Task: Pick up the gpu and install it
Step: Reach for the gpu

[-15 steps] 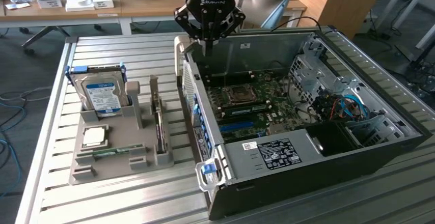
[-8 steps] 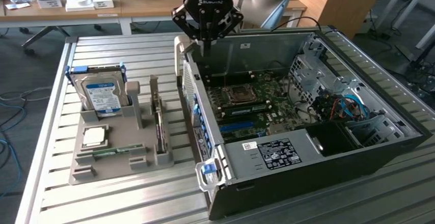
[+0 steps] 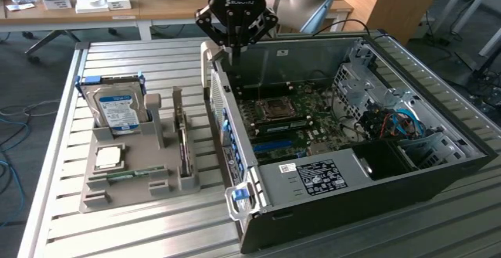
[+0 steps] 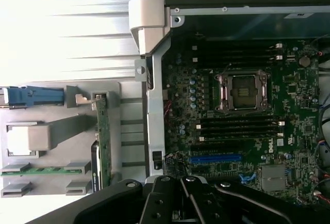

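While the gpu is stood on edge in the grey holder for easy grasping, the gripper is held clenched and empty at its one o'clock in the exterior view.

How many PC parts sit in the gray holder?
4: hard drive upright far end, CPU flat in middle, RAM stick near end, gpu on edge beside the computer case. None seems hidden.

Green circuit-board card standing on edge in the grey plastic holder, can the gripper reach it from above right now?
Probably yes: the green circuit-board card has its top edge uncovered, and the black computer case stands beside it, not over it. The shut gripper would need to open first.
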Controlling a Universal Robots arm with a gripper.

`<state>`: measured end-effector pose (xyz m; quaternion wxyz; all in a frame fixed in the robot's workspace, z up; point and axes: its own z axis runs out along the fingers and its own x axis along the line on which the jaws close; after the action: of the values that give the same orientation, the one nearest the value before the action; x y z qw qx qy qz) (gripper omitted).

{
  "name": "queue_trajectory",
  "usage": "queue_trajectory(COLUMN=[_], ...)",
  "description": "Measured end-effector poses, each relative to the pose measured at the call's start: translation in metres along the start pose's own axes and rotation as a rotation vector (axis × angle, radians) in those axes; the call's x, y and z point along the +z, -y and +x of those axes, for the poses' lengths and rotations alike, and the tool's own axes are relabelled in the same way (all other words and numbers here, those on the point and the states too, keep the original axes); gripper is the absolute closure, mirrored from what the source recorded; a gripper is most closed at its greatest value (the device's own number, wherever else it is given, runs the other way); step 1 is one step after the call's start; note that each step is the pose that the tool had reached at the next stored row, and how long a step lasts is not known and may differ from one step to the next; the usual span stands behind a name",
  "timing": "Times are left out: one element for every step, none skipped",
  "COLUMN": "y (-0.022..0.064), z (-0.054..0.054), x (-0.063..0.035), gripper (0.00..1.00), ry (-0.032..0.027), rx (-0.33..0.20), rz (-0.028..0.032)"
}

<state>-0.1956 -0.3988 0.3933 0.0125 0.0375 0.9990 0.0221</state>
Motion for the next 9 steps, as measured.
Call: queue_trajectory(y=[0.0000, 0.0001, 0.0001, 0.0001, 0.0001, 0.0001, 0.0001, 0.0001, 0.0001], z=[0.0004, 0.0007, 0.0010, 0.0013, 0.0015, 0.0015, 0.0016, 0.0016, 0.0016], x=[0.0000, 0.0000, 0.0000, 0.0000, 0.0000, 0.0000, 0.0000, 0.0000, 0.0000], gripper=[0.89, 0.89, 0.89, 0.89, 0.89, 0.89, 0.89, 0.89, 0.89], ry=[0.0000, 0.0001, 0.0001, 0.0001, 0.0000, 0.0000, 0.0001, 0.0001, 0.0001], rx=[0.000, 0.000, 0.000, 0.000, 0.000, 0.000, 0.000, 0.000, 0.000], rz=[0.0001, 0.0000, 0.0000, 0.0000, 0.0000, 0.0000, 0.0000, 0.0000, 0.0000])
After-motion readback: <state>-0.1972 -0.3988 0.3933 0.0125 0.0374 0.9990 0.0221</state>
